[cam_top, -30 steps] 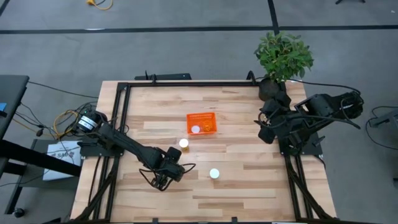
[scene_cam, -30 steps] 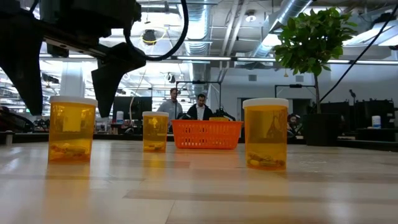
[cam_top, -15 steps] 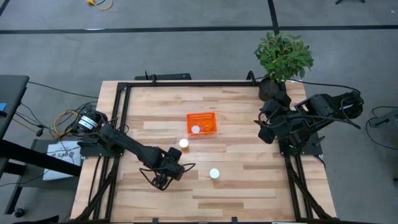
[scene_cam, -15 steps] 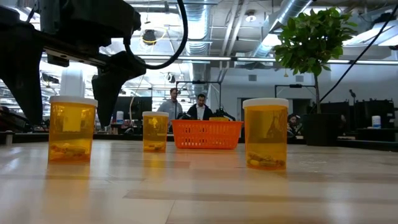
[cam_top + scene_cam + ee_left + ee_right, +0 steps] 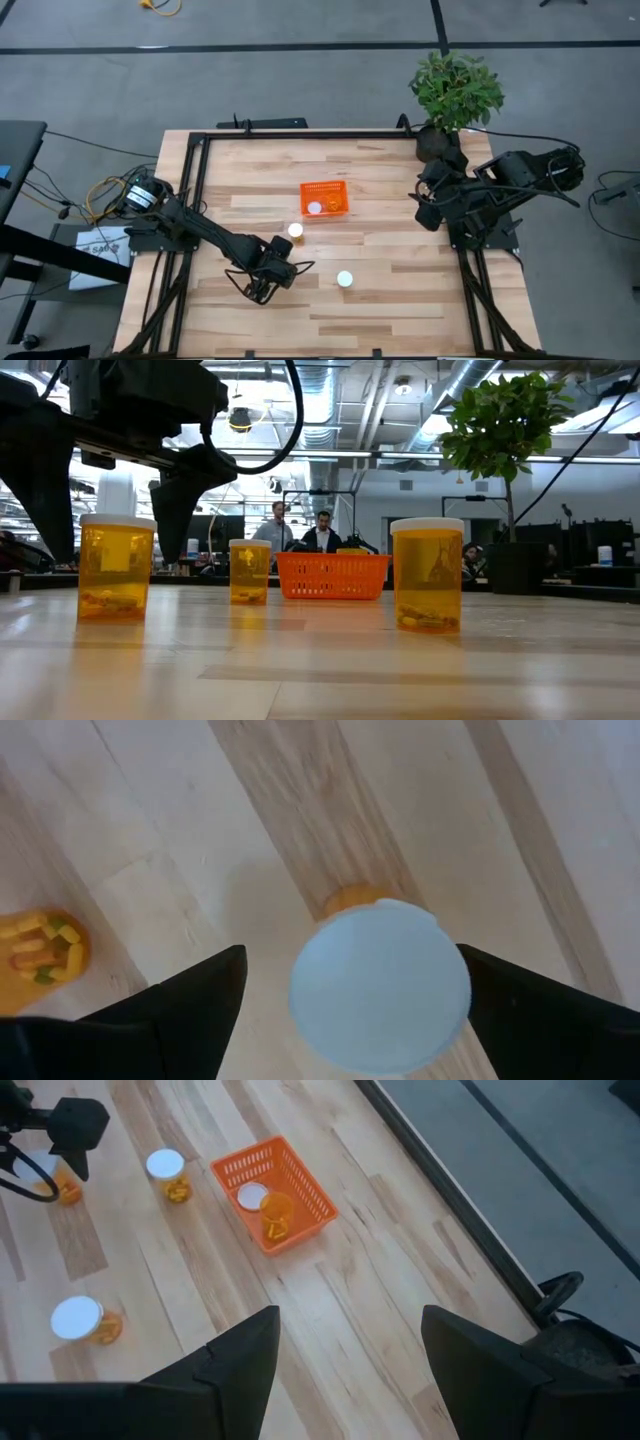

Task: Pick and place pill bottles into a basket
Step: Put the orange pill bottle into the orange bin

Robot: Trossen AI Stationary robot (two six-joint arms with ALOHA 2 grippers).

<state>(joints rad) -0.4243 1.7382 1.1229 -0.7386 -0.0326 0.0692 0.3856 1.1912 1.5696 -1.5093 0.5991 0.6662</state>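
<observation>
- The small rectangular orange mesh basket (image 5: 325,199) sat mid-table, one uncapped amber pill bottle (image 5: 315,208) standing inside it.
- A second upright bottle (image 5: 296,231) stood just nearer.
- A third (image 5: 345,280) stood nearer still, rightward.
- A fourth (image 5: 380,985) stood upright between the left arm's dark fingers, ungripped.

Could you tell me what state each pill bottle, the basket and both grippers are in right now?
Left gripper: open, fingers either side of a bottle, not touching it.
Bottle under left gripper: upright, capped, on the table.
Bottle near basket: upright, capped, on the table.
Lone bottle: upright, capped, on the table.
Bottle in basket: upright, uncapped.
Basket: upright, holding one bottle.
Right gripper: open, empty, waiting at the table's right edge.
</observation>
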